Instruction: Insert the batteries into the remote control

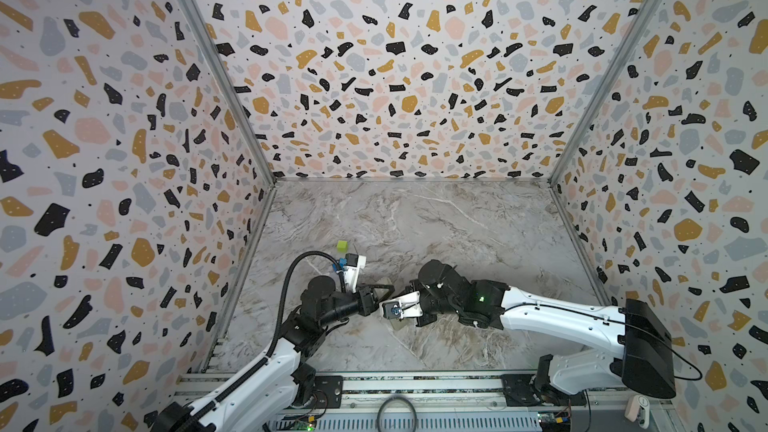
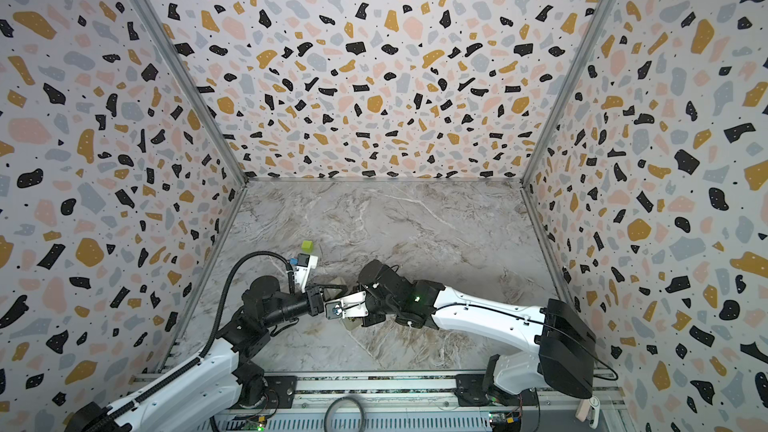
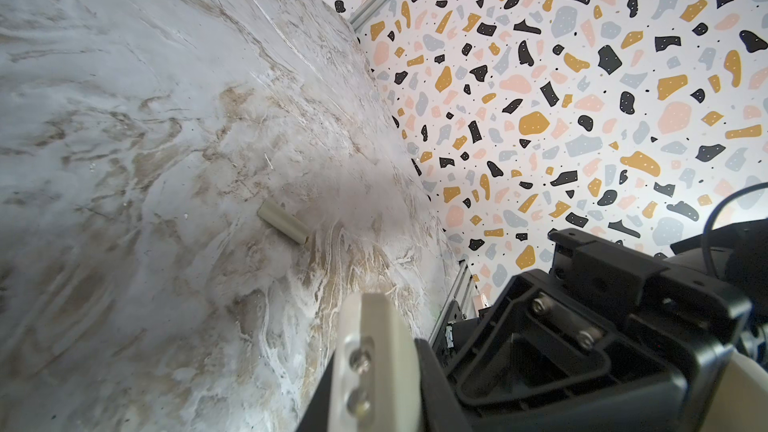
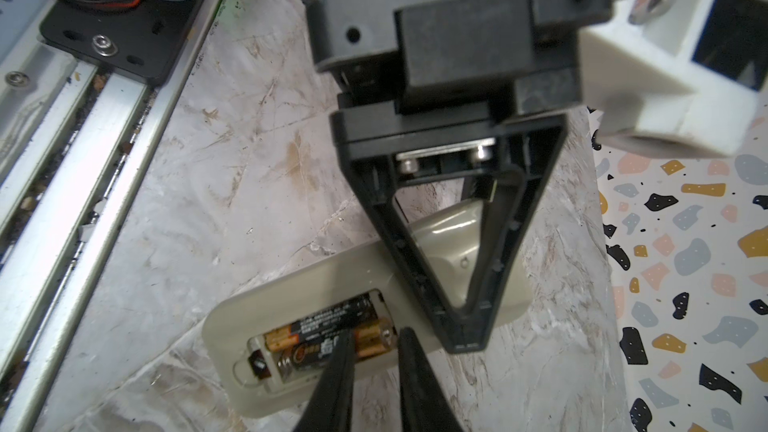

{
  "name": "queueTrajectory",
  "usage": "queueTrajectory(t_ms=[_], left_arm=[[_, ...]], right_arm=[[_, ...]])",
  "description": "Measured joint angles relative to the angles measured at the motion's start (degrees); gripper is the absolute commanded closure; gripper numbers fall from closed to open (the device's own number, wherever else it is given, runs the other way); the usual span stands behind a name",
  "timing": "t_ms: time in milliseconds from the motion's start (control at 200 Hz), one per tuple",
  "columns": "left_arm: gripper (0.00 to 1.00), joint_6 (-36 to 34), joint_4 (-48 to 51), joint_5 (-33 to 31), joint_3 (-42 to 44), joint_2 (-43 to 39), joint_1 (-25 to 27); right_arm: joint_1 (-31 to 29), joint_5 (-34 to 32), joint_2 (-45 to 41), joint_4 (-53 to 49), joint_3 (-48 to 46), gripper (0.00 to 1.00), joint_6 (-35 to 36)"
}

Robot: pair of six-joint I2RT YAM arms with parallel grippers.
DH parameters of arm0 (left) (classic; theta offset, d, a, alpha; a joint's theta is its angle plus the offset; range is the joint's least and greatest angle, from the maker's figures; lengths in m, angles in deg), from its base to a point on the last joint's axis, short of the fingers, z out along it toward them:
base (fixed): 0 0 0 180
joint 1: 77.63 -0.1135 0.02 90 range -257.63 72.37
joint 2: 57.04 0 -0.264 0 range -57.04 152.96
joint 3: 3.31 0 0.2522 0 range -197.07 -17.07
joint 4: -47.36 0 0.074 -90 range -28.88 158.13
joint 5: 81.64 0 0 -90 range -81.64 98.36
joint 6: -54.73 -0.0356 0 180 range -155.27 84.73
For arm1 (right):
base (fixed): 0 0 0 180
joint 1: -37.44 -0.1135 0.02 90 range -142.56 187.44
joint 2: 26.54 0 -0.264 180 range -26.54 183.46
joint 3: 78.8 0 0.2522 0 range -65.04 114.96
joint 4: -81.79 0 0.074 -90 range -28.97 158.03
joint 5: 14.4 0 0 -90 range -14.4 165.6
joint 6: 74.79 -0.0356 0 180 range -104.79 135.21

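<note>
Down in the open compartment, both batteries (image 4: 332, 324) lie side by side in the remote control (image 4: 332, 276), held up above the marble table (image 4: 208, 160). The left gripper (image 4: 463, 328), jaws a little apart, grips it. The right gripper (image 4: 376, 334), fingers slightly apart, straddles one battery end. Best press straight down, gently, no sliding.

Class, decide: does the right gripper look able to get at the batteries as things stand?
Probably yes: the compartment of the remote control is uncovered, the right gripper sits right at the batteries, and the left gripper rests further along, clear of them.
</note>
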Motion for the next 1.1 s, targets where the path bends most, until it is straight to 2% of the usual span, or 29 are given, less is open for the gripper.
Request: queueTrajectory(t_ms=[1101], left_arm=[[1.0, -0.2, 3.82, -0.98, 0.0, 0.07, 0.0]], right_arm=[[-0.63, 0.0, 2.99, -1.38, 0.96, 0.85, 0.81]])
